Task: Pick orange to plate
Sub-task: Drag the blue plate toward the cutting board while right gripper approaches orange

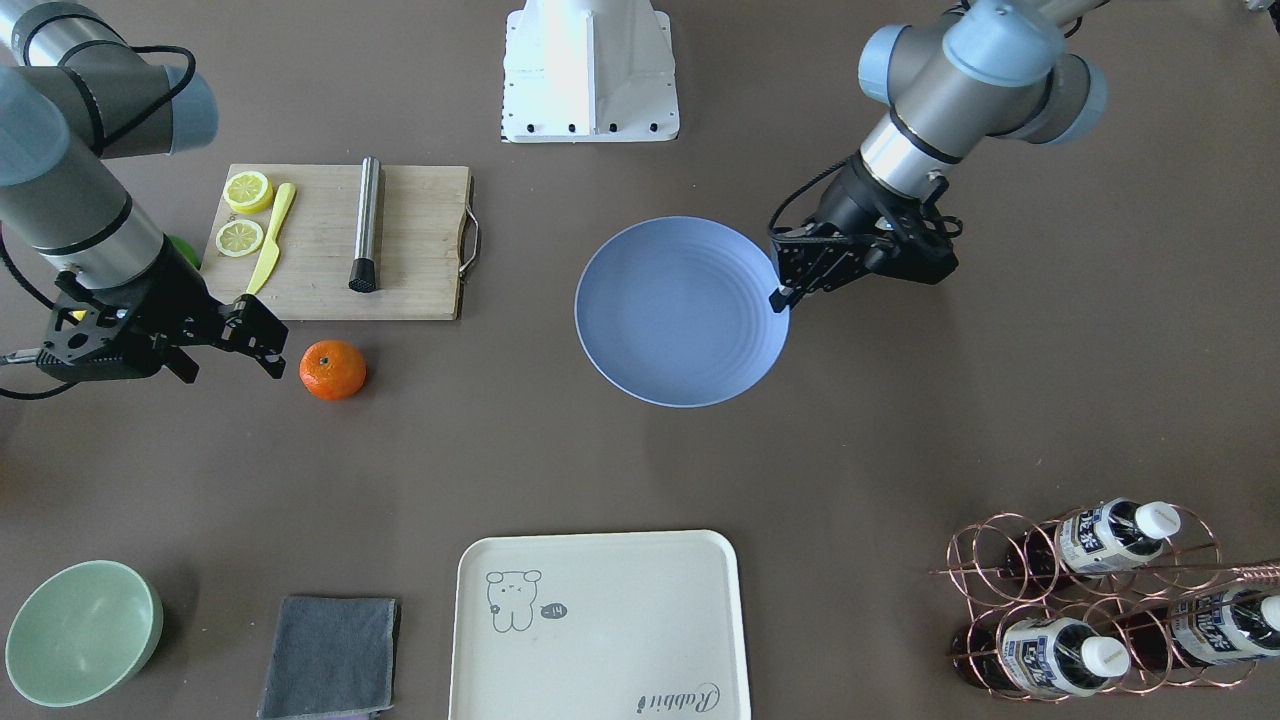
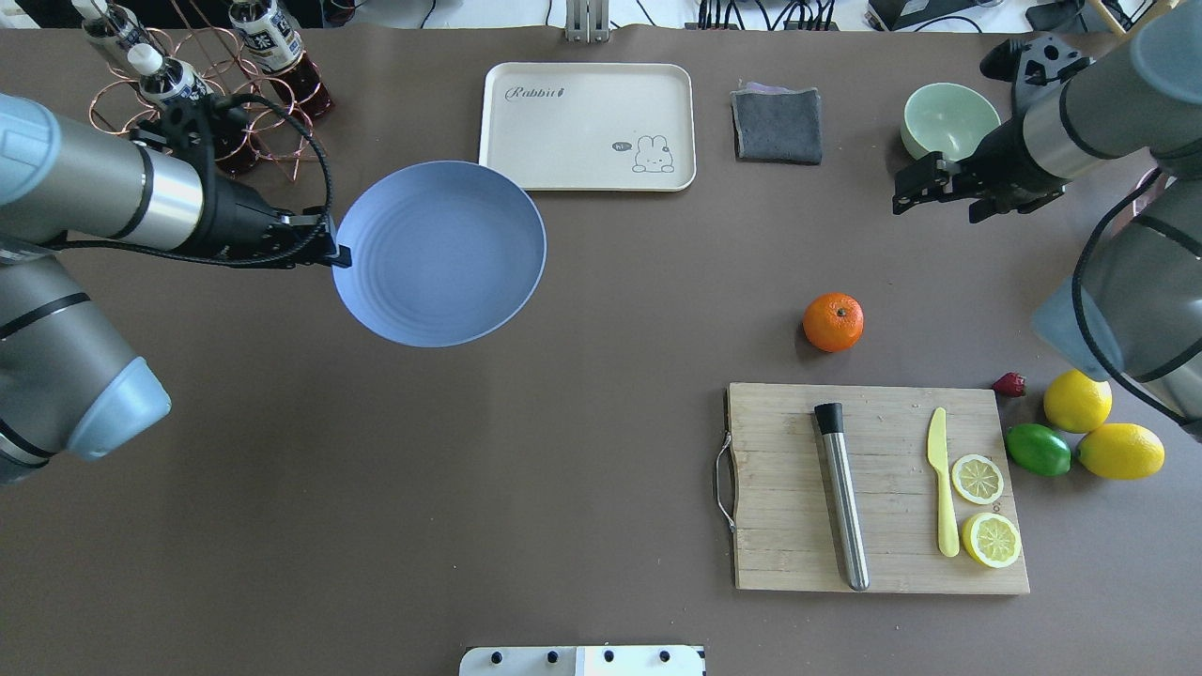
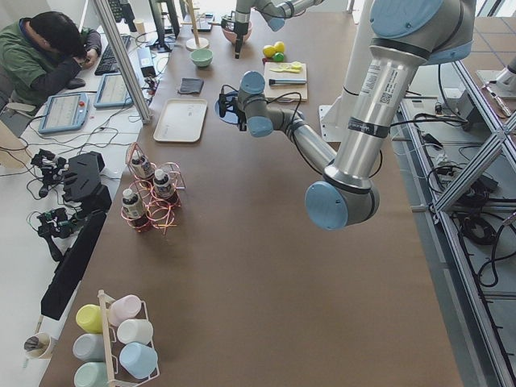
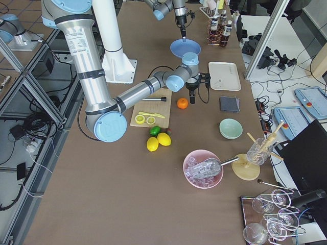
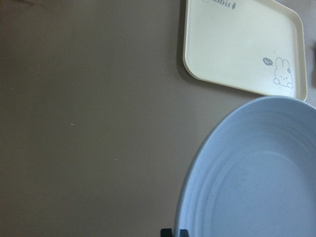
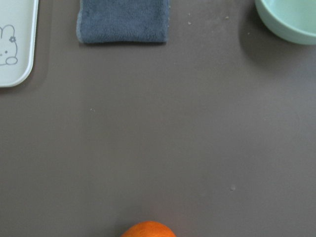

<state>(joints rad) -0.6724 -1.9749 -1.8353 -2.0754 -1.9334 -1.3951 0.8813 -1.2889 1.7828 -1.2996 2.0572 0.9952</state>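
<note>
nothing done yet: the orange [image 2: 833, 321] sits on the counter, well apart at the plate's [image 2: 439, 253] 3 o'clock seen from overhead. right pincer [image 1: 235, 365] hangs spread, empty, near it; left pincer [image 2: 340, 254] grasps the plate's rim.

Lighting is bright, even and diffuse from overhead in every view. Shadows are soft. A faint one falls on the counter [image 1: 900, 420] below the raised plate, and a small one hugs the base of the orange [image 2: 833, 321]. The white robot base [image 1: 590, 60], beyond the plate, is bright but its detail is still visible. The left wrist view is soft, with the tray [image 5: 242, 44] pale and low in contrast. In the side views, straight lines lean toward the frame edges.
</note>
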